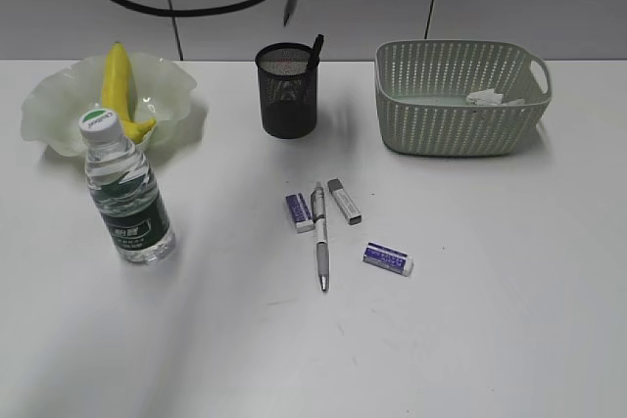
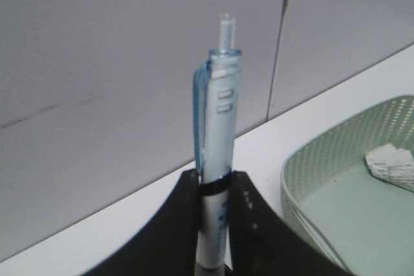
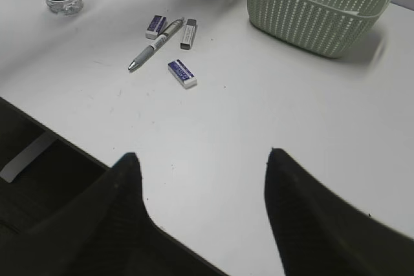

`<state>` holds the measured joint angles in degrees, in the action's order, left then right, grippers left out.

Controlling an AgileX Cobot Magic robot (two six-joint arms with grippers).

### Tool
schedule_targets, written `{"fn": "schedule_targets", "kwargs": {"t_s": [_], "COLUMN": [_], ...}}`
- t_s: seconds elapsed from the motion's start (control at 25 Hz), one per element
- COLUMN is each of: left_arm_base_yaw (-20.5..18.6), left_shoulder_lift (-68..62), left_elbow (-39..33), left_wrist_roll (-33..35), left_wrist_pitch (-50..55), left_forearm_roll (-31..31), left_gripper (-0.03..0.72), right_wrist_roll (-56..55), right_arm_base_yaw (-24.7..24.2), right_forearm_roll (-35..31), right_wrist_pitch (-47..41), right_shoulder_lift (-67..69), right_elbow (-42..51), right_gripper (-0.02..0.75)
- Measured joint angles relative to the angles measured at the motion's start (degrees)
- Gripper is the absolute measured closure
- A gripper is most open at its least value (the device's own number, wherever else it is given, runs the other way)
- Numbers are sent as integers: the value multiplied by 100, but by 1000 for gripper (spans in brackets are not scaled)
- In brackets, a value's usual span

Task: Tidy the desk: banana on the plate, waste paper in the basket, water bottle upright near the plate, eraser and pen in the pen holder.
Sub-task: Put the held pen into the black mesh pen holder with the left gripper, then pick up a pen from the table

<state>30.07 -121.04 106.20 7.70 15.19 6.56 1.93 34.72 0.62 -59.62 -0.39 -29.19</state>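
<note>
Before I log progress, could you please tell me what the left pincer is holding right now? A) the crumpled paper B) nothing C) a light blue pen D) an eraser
C: in the left wrist view the left pincer is closed around a light blue pen, which stands upright between its dark fingers.

The left gripper (image 2: 213, 224) clamps an upright, pale blue pen (image 2: 217, 134); the basket (image 2: 310, 166) alongside holds what looks like the waste paper (image 2: 390, 165).

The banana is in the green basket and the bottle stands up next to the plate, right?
Not quite. The banana lies on the plate, not in the basket, as the exterior view shows. The bottle does stand upright beside the plate.
</note>
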Motion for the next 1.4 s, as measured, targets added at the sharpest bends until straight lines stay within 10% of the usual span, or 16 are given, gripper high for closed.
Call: {"fn": "schedule_targets", "kwargs": {"t_s": [0.56, 0.92, 1.4], "left_arm_base_yaw": [-63, -63, -63], "left_shoulder_lift": [-1009, -954, 818], "left_elbow": [-5, -5, -10], "left_wrist_roll": [0, 0, 0], "left_wrist_pitch": [-872, -856, 1489], "left_forearm_roll": [-5, 0, -519], "left_gripper": [595, 342, 328], "right_wrist_roll": [-2, -2, -2], "right_arm_base_yaw": [0, 0, 0], "right_forearm_roll": [5, 5, 17], "right_wrist_pitch": [0, 0, 0], "right_shoulder_lift": [0, 0, 0], "right_elbow": [0, 0, 0], "right_gripper": [261, 261, 261]}}
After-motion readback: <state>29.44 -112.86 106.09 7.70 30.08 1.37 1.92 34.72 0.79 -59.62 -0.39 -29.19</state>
